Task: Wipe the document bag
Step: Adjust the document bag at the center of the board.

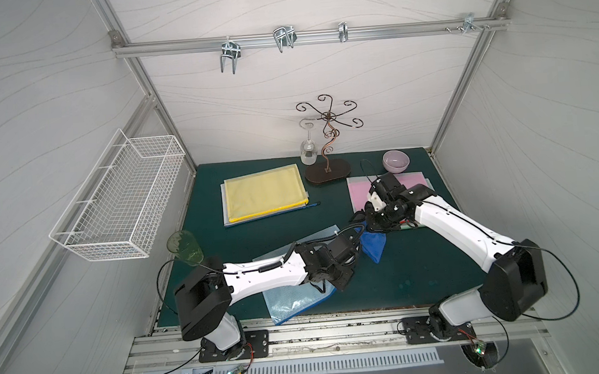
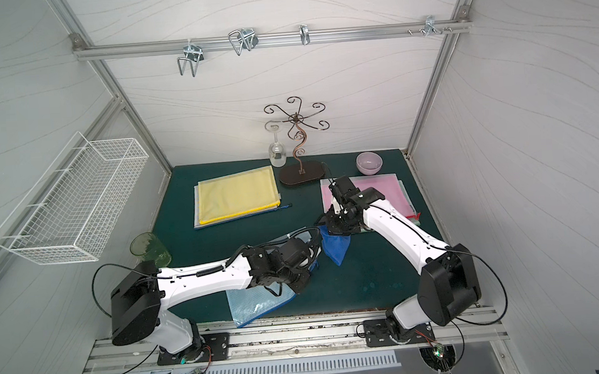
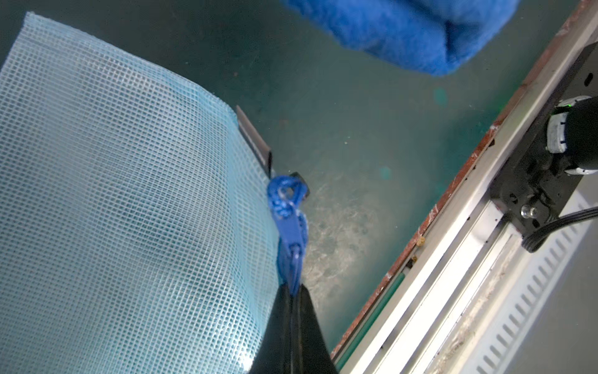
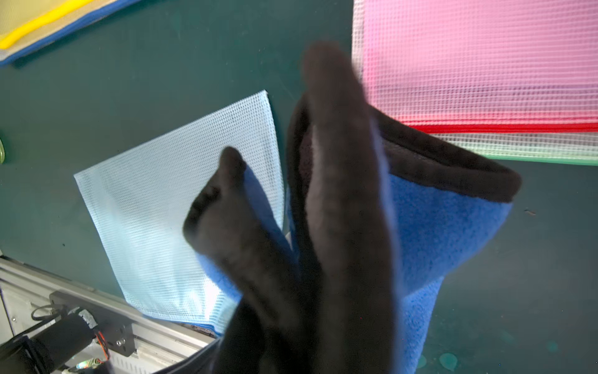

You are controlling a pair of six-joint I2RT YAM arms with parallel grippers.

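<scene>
Left end effector (image 3: 293, 293) is pinched tight on the blue cord zipper pull (image 3: 286, 207) of the pale blue mesh document bag (image 1: 291, 304), which lies at the near edge of the green surface (image 1: 423, 269). Right end effector (image 1: 374, 222) grips a blue-and-black fleece cloth (image 1: 372, 244), which dangles bunched by the bag's far corner. Danger: a tug on that pull could unzip the bag or drag it off the edge, and the two wrists look close enough to clash.
</scene>
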